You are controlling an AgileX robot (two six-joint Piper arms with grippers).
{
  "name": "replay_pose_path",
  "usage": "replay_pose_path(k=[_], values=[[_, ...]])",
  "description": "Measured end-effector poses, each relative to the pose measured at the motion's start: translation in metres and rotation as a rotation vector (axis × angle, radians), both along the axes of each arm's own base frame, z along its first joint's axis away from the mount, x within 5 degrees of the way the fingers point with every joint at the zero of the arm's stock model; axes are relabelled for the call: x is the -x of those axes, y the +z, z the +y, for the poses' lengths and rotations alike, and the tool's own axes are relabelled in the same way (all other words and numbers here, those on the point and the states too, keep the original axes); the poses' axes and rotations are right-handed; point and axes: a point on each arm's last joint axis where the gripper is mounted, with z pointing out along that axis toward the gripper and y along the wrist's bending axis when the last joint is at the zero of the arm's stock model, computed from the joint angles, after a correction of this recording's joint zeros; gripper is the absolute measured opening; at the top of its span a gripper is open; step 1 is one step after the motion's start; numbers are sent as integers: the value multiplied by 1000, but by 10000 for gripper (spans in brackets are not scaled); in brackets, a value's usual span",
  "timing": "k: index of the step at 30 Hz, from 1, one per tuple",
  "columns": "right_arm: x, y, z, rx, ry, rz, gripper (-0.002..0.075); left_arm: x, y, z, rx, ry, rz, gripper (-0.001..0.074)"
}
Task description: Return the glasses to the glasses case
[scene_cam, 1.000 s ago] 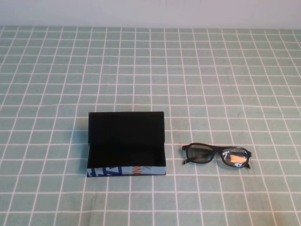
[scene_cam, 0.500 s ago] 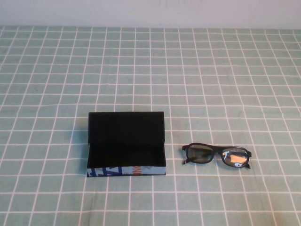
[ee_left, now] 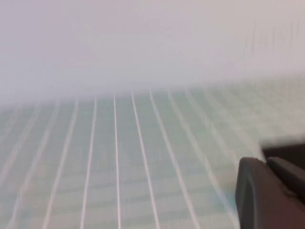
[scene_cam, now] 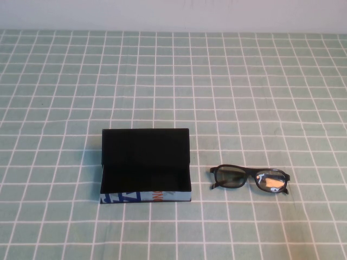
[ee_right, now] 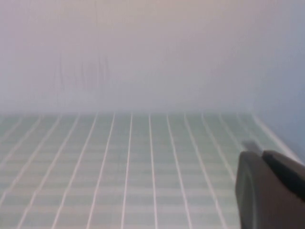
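I see the glasses case [scene_cam: 146,167] lid-up and open, nearer the bench's front edge, left of centre; printed side faces front. Glasses [scene_cam: 250,179] lie flat on the checked cloth [scene_cam: 217,81] just right of it, apart, not touching. Left gripper [ee_left: 271,193] & right gripper [ee_right: 269,188]: each shows only a dark finger over bare cloth, both rising; can't tell if fingers are open or closed.
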Motion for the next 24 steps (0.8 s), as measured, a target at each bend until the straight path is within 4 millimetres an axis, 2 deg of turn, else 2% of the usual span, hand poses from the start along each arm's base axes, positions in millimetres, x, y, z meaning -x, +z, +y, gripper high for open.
replay_pose_path(k=[6,13,17,20,22,24], values=[[4,25,-4,-4,-41,-276,-13,2,27,1,65,4,-287,-1],[11,41,-6,-11,-71,-475,-13,5,36,2,85,6,-391,-1],[22,56,-9,-22,-98,-666,-13,13,54,4,242,-21,-587,-1],[32,82,-10,-43,-100,-775,-13,24,69,6,344,-56,-767,-1],[43,107,-9,-75,-80,-833,-13,30,81,7,370,-70,-833,-1],[54,133,-9,-127,-45,-863,-13,38,103,8,379,-77,-880,-1]])
